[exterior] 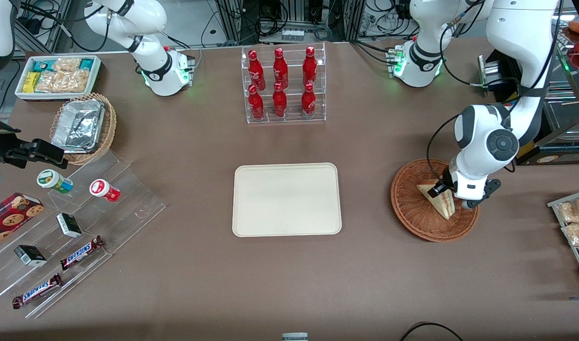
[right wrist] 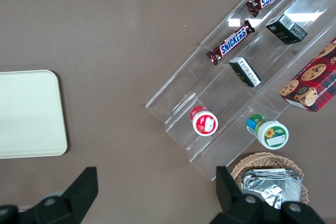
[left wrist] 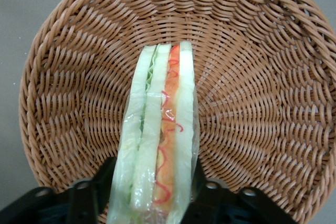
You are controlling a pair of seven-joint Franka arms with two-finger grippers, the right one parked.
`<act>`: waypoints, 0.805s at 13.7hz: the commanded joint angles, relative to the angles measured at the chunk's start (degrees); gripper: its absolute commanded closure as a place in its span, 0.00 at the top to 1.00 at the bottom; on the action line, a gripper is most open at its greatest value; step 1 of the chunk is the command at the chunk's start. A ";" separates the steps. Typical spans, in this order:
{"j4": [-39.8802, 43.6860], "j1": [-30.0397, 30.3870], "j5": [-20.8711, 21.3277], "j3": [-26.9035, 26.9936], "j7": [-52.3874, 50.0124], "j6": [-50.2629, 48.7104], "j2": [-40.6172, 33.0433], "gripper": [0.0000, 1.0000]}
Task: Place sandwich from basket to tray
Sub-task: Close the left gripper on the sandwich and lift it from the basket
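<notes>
1. Where the brown desk [exterior: 185,284] spreads widest, a flat cream-beige rectangular tray [exterior: 286,199] lies near its middle, bare.
2. Toward the working arm's end, well apart from that tray, sits a round reddish-brown woven wicker basket [exterior: 414,208].
3. Above the basket, the white left arm [exterior: 488,142] bends down steeply, wrist pointing into the bowl.
4. Inside the basket, a triangular wedge sandwich of pale bread with red and green filling [left wrist: 160,129] stands on edge, its long axis running straight away from the tool.
5. Smallest, the black two-finger tool [left wrist: 153,192] is still fairly open, closing on the sandwich's near end, one finger against each bread face; the next move likely lifts it toward the tray.
</notes>
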 commanded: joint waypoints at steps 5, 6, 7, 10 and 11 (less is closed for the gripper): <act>2.50 -0.10 1.66 -0.02 -0.62 -14.91 -9.27 0.08; 5.04 -0.10 1.74 -0.10 -0.61 -20.80 -10.96 0.08; 8.37 -0.10 1.83 -0.97 -0.70 -25.74 -11.67 0.08; 17.61 -0.10 1.83 -6.32 -1.67 -34.12 -11.15 0.08; 19.37 -0.19 1.75 -8.52 -1.14 -35.18 -10.80 0.09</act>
